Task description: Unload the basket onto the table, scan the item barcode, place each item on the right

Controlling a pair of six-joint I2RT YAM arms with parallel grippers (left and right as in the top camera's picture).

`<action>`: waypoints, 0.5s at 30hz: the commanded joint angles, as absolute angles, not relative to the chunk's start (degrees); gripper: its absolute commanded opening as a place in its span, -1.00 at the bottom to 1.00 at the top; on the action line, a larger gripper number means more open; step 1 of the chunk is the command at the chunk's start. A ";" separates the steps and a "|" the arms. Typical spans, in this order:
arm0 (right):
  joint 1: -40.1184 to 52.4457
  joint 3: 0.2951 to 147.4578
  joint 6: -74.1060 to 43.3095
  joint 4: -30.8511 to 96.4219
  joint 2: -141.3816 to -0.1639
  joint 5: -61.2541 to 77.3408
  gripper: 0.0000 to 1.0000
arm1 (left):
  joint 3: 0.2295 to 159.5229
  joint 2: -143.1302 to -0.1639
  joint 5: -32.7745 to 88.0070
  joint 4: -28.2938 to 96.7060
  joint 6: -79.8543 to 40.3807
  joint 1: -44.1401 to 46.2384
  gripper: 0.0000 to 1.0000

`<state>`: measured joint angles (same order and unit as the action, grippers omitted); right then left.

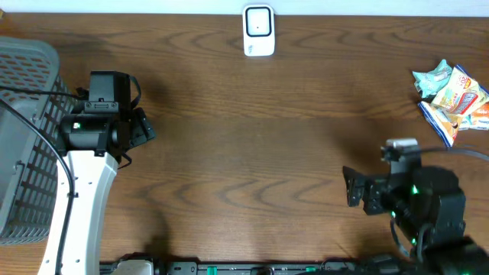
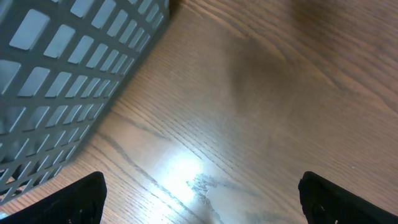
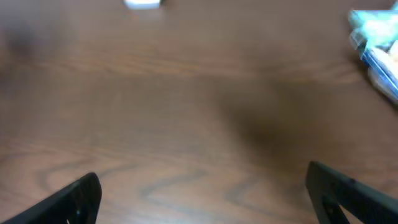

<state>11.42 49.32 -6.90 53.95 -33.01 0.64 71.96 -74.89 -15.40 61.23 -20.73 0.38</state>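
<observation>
Left pincer (image 2: 202, 202) and right pincer (image 3: 202, 199) are black, left forearm (image 1: 80, 206) white.

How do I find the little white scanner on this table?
Look at the brown wooden table and follow its far edge to the middle. There stands the scanner, a small white box with rounded corners and a window on its front. It is alone and plain white, unlike the colourful snack packets at the right edge and the grey basket at the left.

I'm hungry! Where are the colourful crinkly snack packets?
In the overhead view, the colourful crinkly snack packets lie at the right edge of the wooden table, beyond the right gripper, far from the grey plastic basket.
</observation>
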 commanded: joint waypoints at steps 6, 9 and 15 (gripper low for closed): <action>5.50 37.98 -2.59 47.51 -16.62 -0.10 0.98 | 72.12 -74.94 -16.60 61.36 -20.38 0.16 0.95; 4.01 33.58 -1.61 45.45 -10.04 -0.05 0.99 | 72.12 -74.94 -16.58 61.36 -20.38 0.16 0.95; 3.95 24.38 -1.63 35.16 -3.92 0.45 0.99 | 72.12 -74.94 -16.58 61.36 -20.38 0.16 0.95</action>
<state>4.29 27.42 -2.46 38.20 -6.02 0.25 71.96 -74.89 -15.40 61.19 -20.73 0.38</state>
